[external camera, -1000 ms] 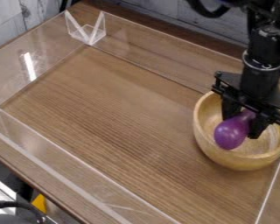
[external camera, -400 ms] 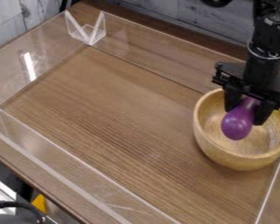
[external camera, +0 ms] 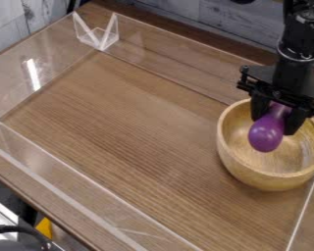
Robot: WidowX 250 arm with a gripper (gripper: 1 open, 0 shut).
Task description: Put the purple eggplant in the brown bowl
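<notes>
One eggplant [external camera: 266, 133], pinched by the jaws [external camera: 278, 113], hangs over the bowl [external camera: 238, 171].

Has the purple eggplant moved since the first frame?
Yes. The purple eggplant has shifted slightly up and right in the view, away from the left rim of the brown bowl.

Looks like a robotics lab or workshop: jointed black robot arm [external camera: 301, 49] mounted over a light-brown wood-grained tabletop [external camera: 133, 123], with loose black cables [external camera: 9, 235] in the near corner.
</notes>
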